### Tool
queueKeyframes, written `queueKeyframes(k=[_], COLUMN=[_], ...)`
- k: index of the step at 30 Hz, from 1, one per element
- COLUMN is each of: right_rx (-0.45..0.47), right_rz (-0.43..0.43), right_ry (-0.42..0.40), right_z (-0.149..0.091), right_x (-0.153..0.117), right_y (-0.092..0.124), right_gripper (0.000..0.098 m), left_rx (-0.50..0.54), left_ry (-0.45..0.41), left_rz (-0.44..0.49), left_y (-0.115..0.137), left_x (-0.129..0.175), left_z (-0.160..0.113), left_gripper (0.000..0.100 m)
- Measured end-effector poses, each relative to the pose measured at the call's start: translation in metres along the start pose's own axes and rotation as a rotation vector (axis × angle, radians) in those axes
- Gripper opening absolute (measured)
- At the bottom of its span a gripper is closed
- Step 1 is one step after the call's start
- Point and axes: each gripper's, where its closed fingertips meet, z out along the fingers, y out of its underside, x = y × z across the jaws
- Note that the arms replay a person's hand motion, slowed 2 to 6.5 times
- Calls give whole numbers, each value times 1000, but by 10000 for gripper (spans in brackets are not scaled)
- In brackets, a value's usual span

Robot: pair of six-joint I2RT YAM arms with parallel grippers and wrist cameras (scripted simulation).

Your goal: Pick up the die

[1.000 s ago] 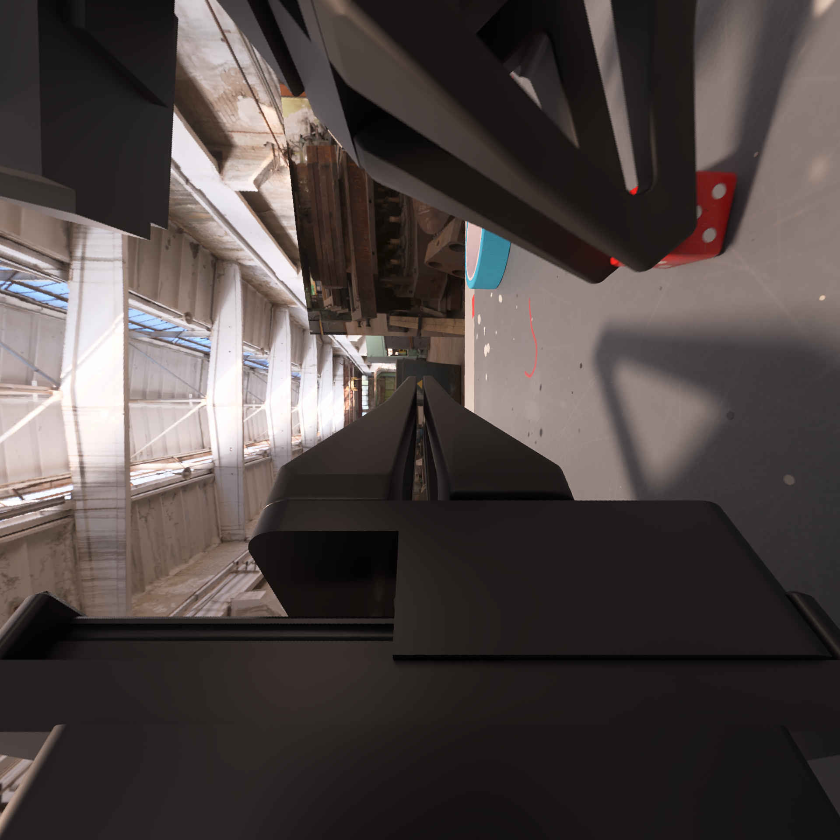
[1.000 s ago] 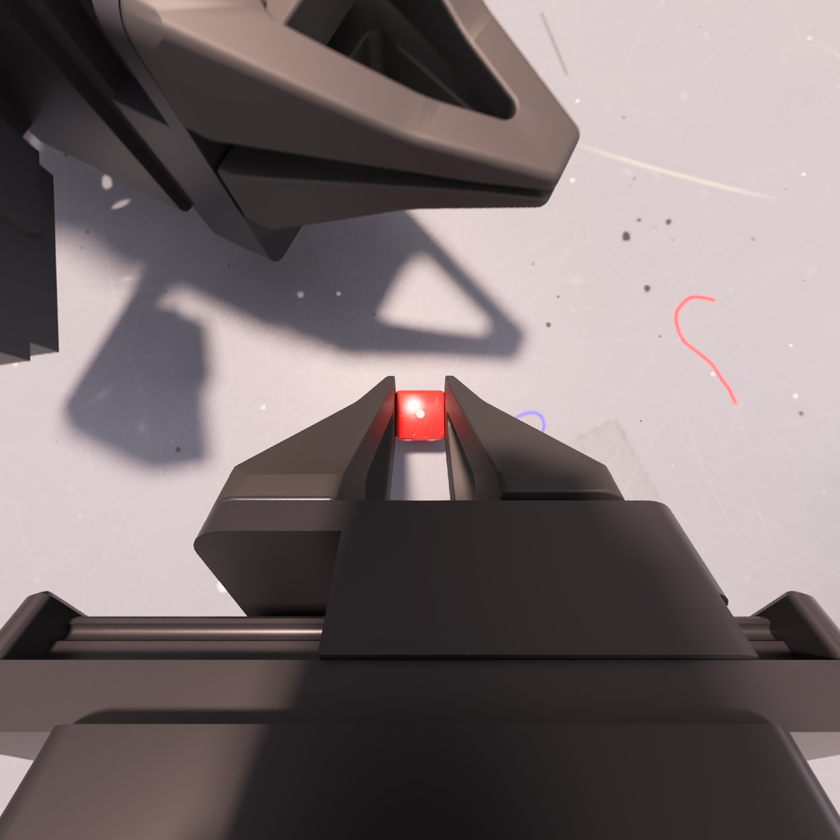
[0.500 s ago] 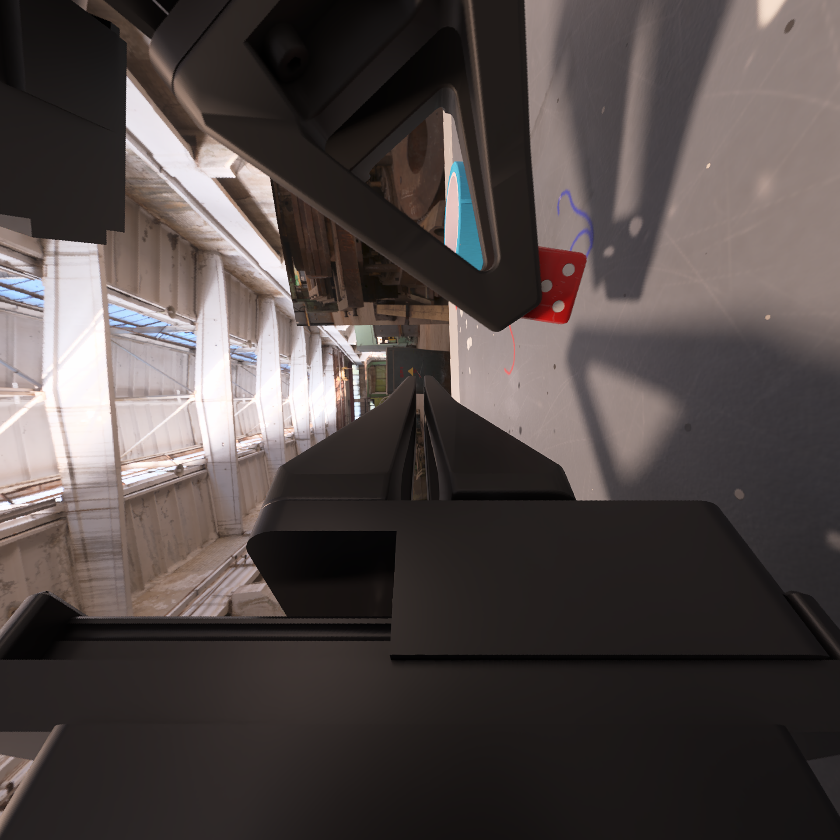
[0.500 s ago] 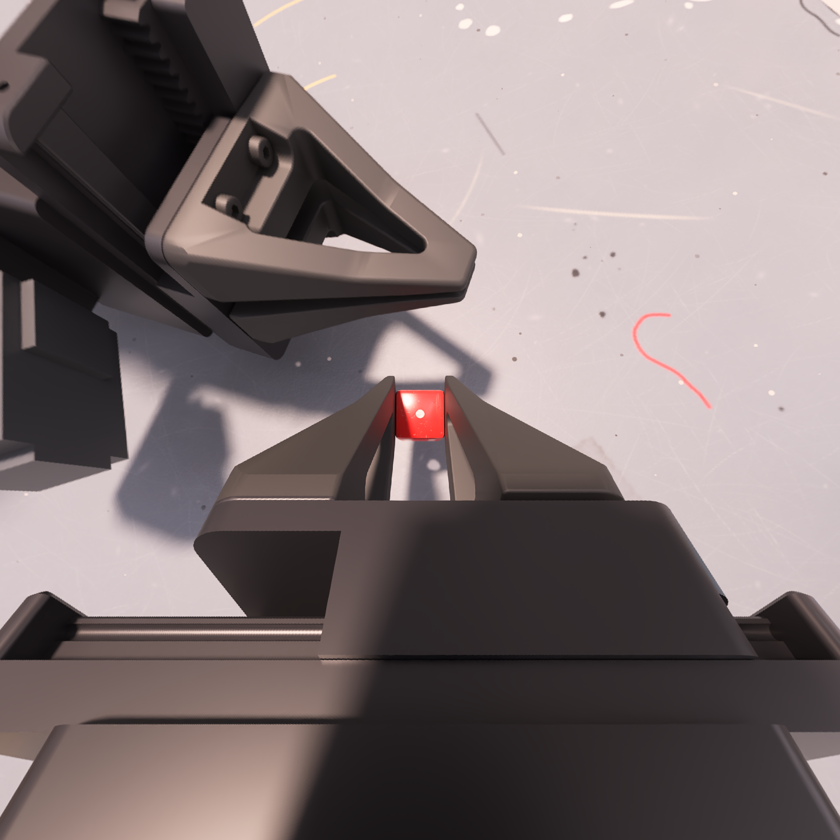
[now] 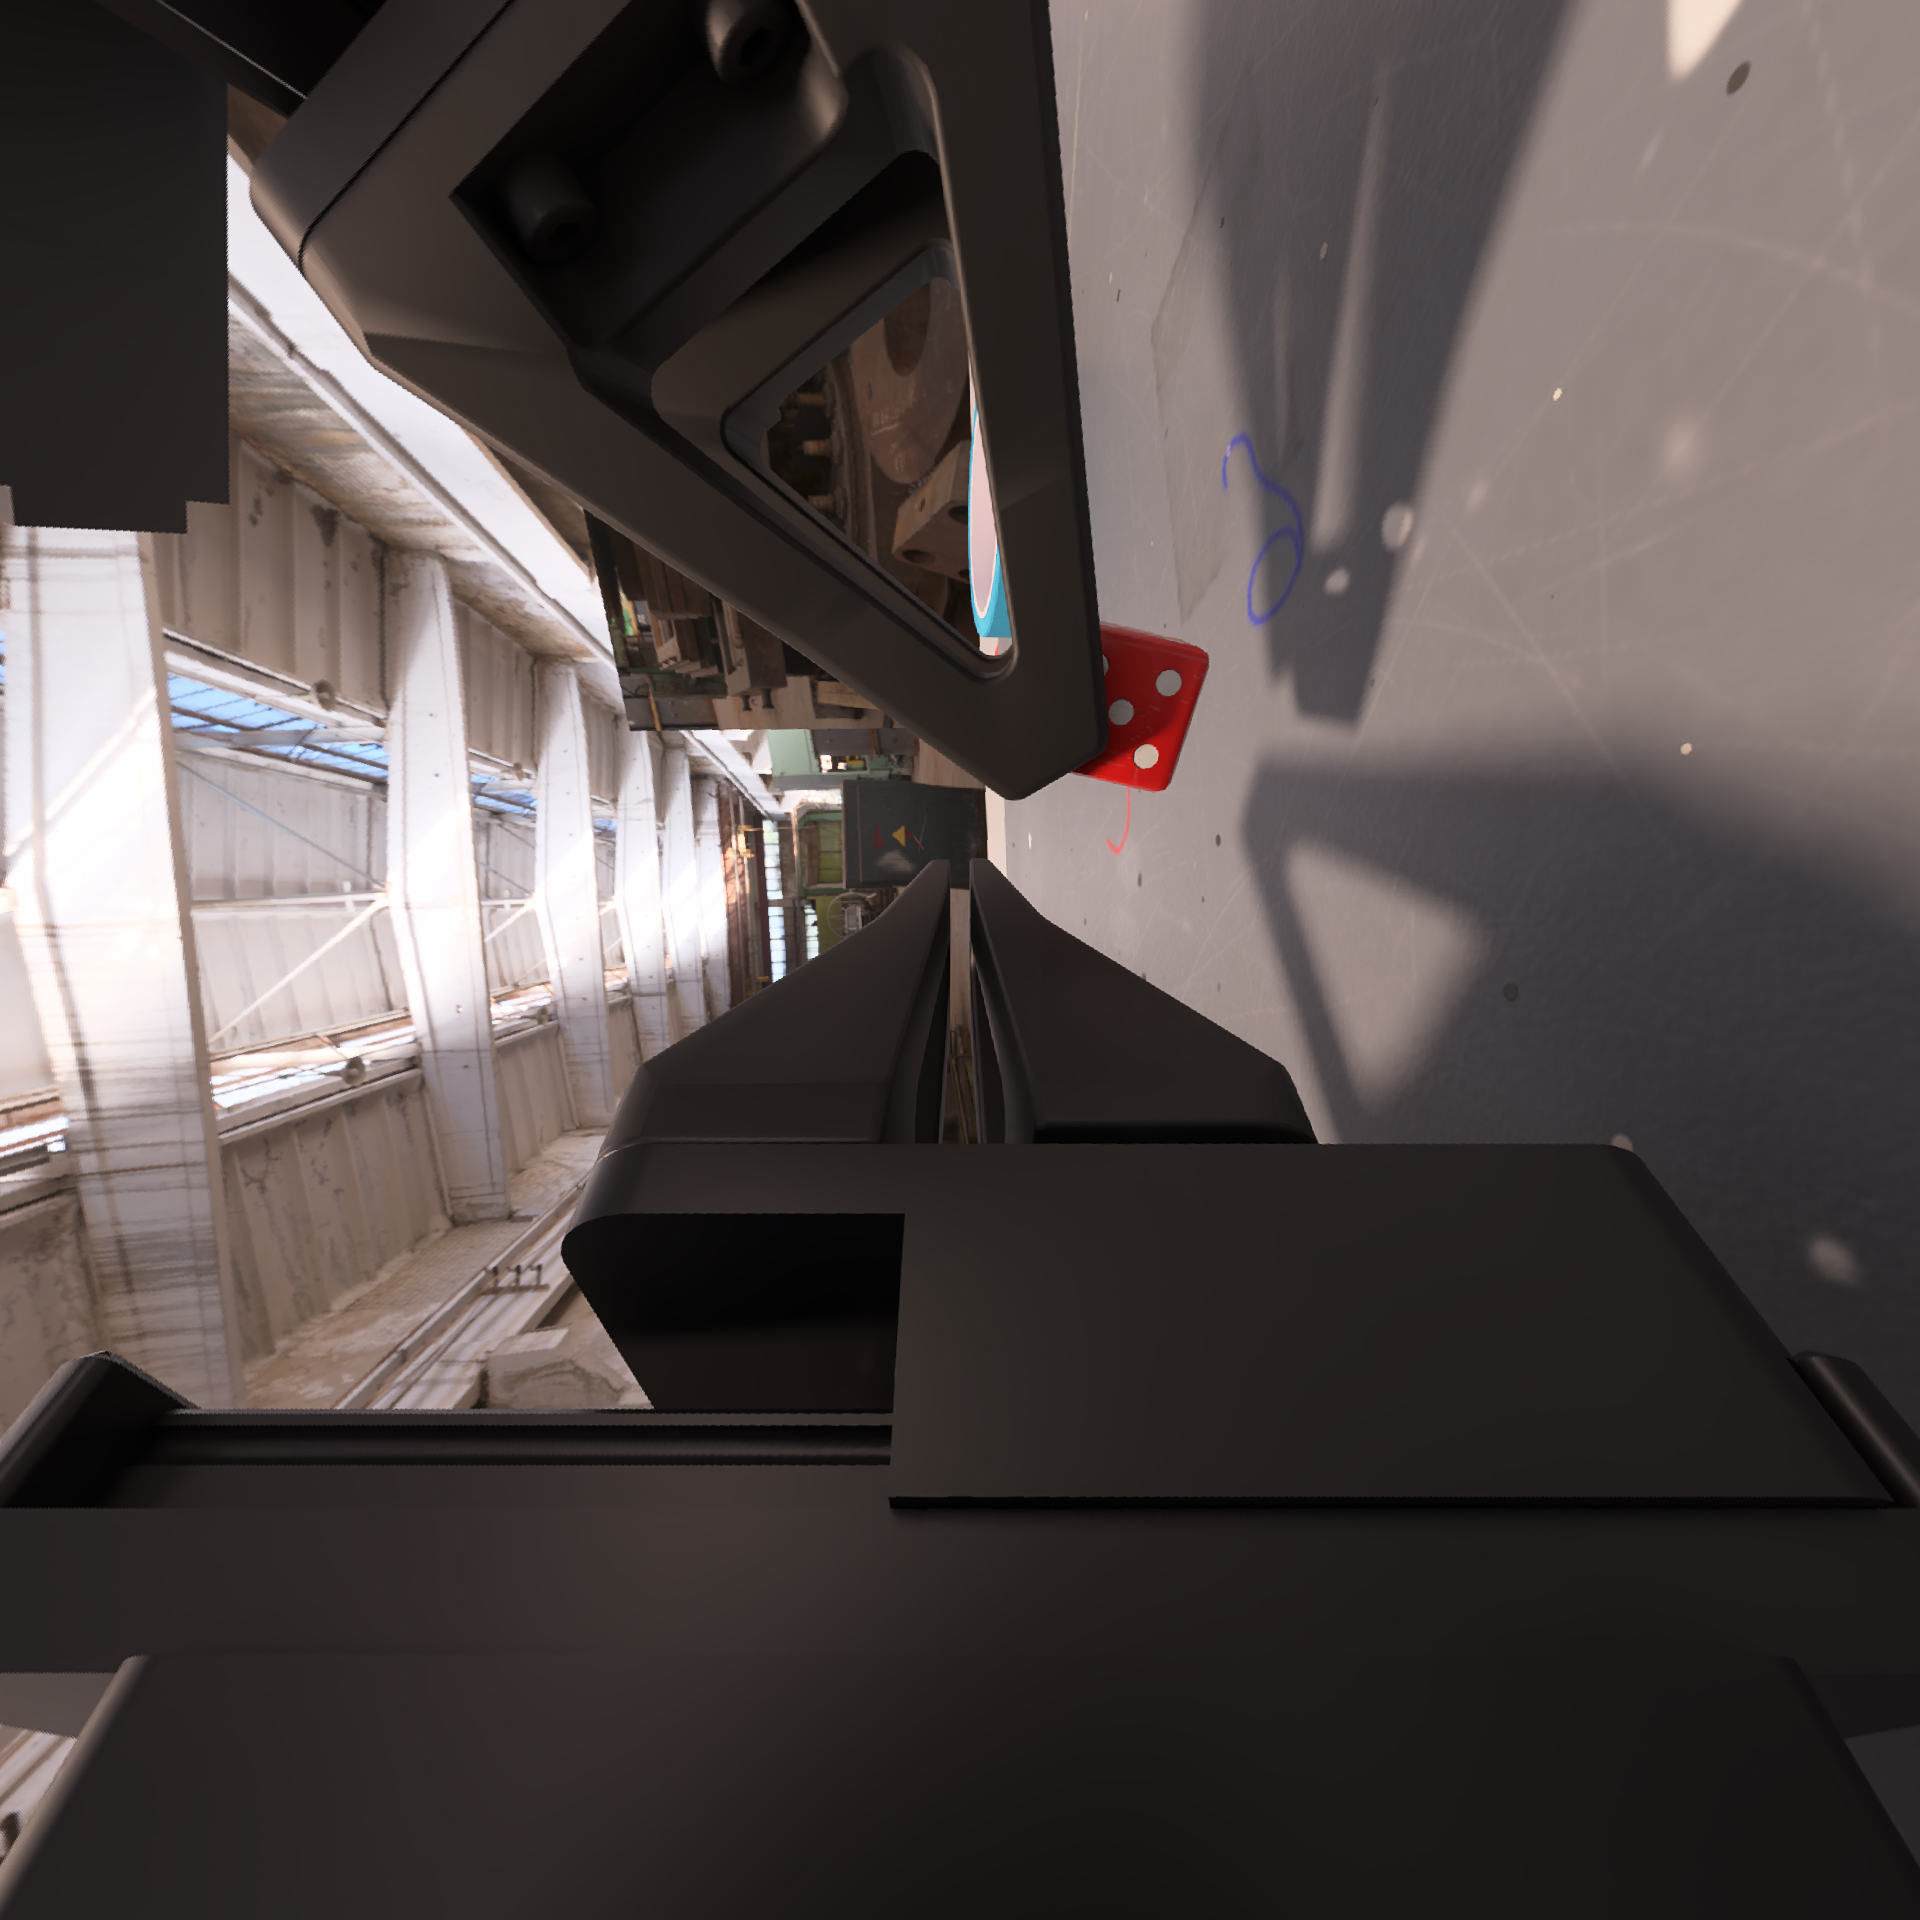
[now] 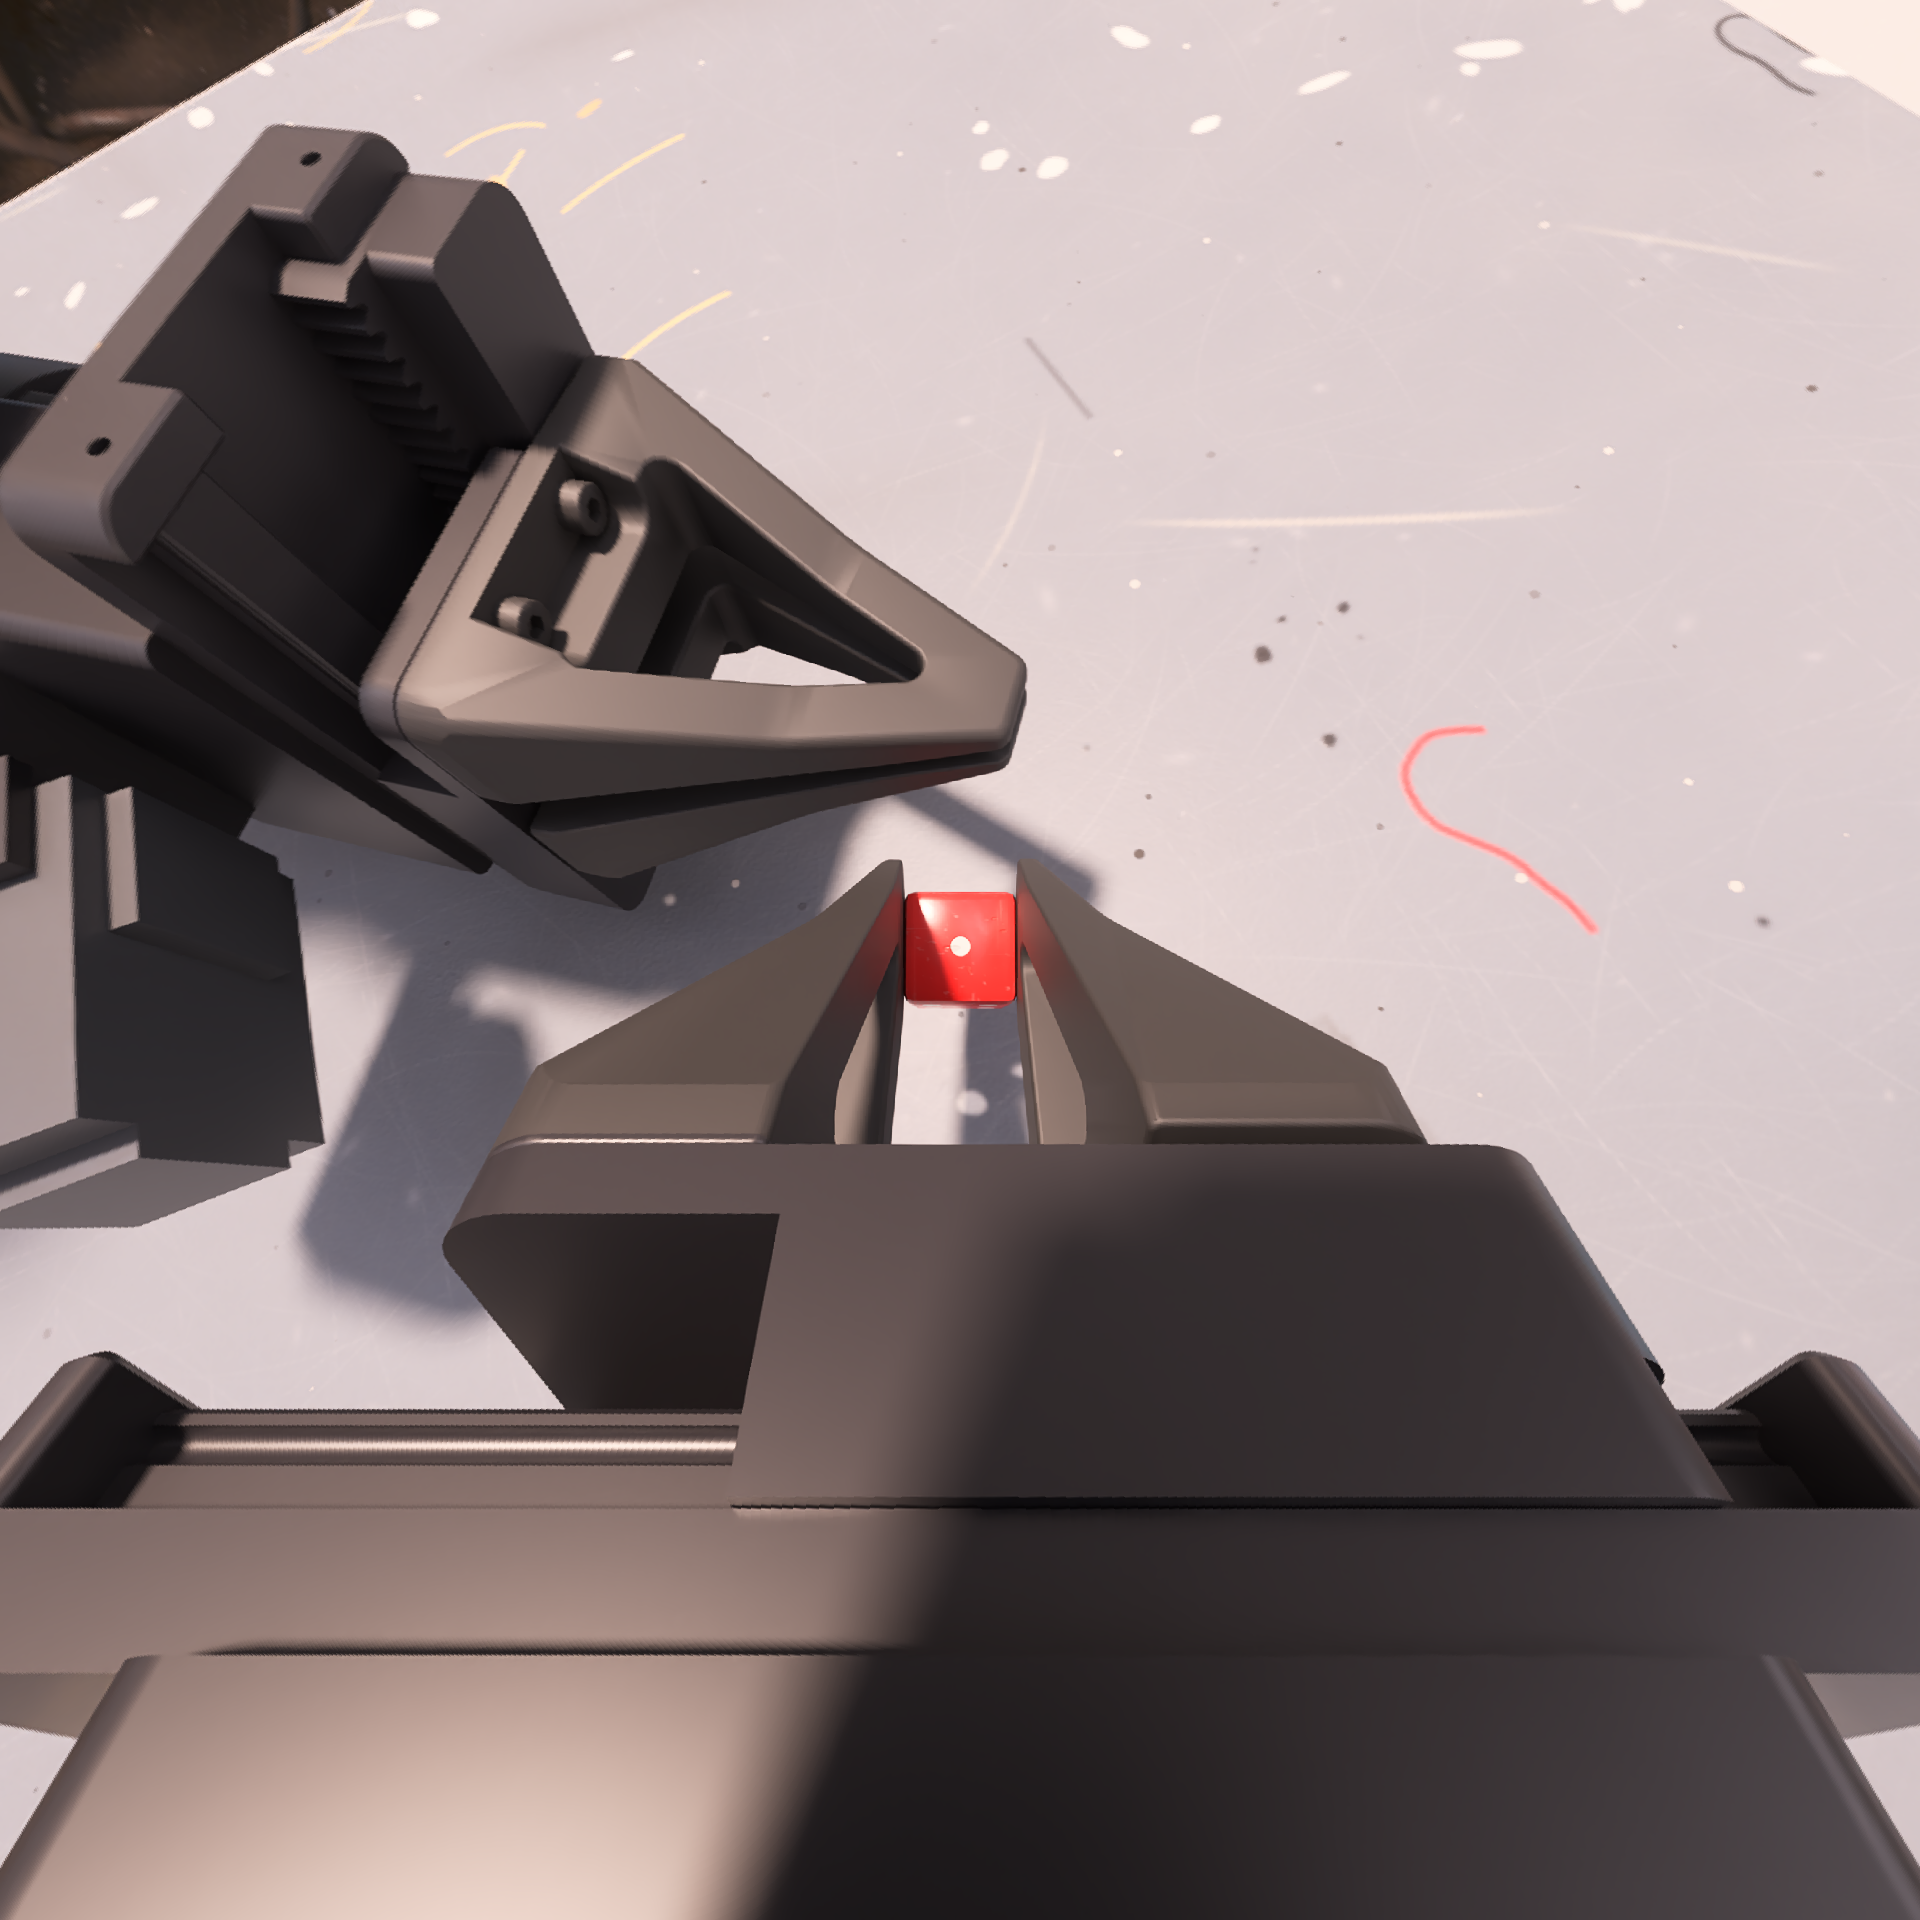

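A small red die [image 6: 958, 948] with white pips sits between the fingertips of my right gripper [image 6: 959, 894], which is shut on it and holds it above the grey table [image 6: 1351, 416]. The die also shows in the left wrist view [image 5: 1148, 722], partly hidden behind the right gripper's finger [image 5: 1049, 520]. My left gripper [image 5: 960, 878] is shut and empty, turned on its side. It shows in the right wrist view [image 6: 977, 727] just up and left of the die, apart from it.
A blue and white roll [image 5: 987, 561] stands at the table's far edge, seen through the right finger's opening. Red [image 6: 1475, 821] and blue [image 5: 1268, 530] scribble marks lie on the table. The table edge shows at top left [image 6: 156, 135].
My right gripper has risen with the die; the table and the left gripper now look farther below. In the left wrist view the die has moved away and towards the middle.
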Motion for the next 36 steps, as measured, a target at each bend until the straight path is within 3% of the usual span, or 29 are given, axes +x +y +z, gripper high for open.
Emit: queueKeyframes(k=[16,36], right_rx=[4,25], right_rz=[4,33], right_ry=[36,27], right_z=[0,0], right_x=[5,4], right_y=[-2,-6], right_gripper=[179,179], left_rx=[-31,-60], left_ry=[49,81], left_rz=[-85,-103], left_y=[0,5], left_x=[1,7], left_z=[6,9], left_gripper=[32,32])
